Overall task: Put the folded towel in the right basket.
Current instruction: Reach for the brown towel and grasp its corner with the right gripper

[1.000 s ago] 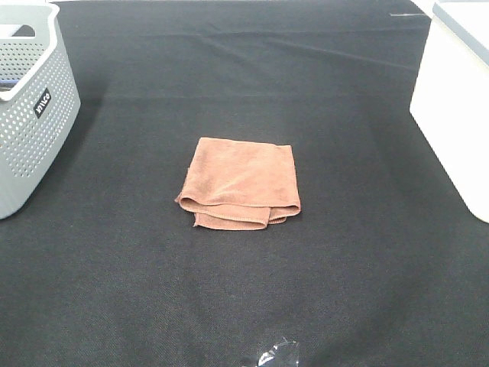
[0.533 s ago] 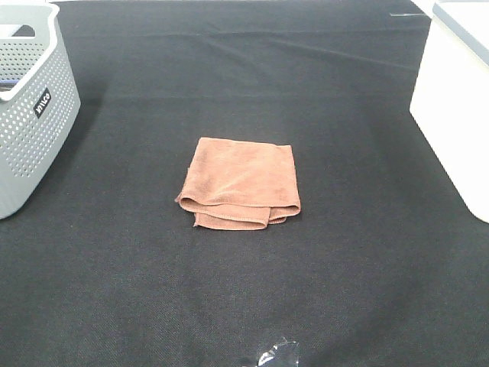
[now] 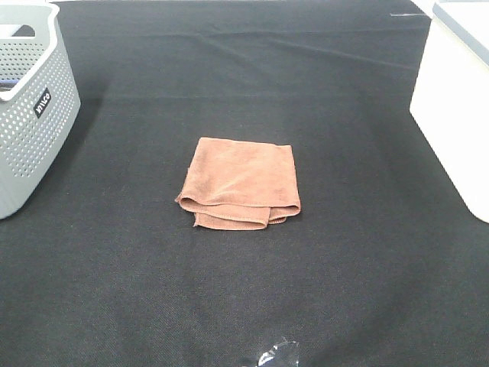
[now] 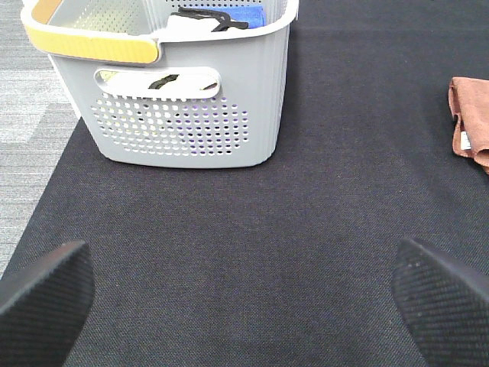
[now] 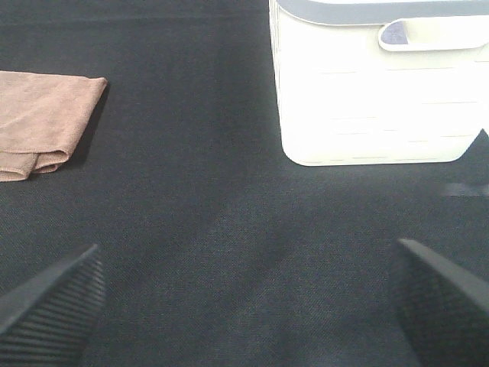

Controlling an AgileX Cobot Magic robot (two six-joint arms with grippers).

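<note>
The folded brown towel (image 3: pixel 241 182) lies flat in the middle of the black table. It also shows in the left wrist view (image 4: pixel 471 122) and the right wrist view (image 5: pixel 42 120). The right basket (image 3: pixel 458 99) is white and stands at the table's right edge; it shows close in the right wrist view (image 5: pixel 374 84). My left gripper (image 4: pixel 241 302) is open and empty over bare cloth, near the grey basket. My right gripper (image 5: pixel 248 302) is open and empty, between the towel and the white basket. Neither arm shows in the exterior high view.
A grey perforated basket (image 3: pixel 30 107) with a yellow handle stands at the left edge, holding several items (image 4: pixel 218 15). A crumpled bit of clear plastic (image 3: pixel 275 353) lies at the front edge. Grey carpet (image 4: pixel 27 99) lies beyond the table's left side.
</note>
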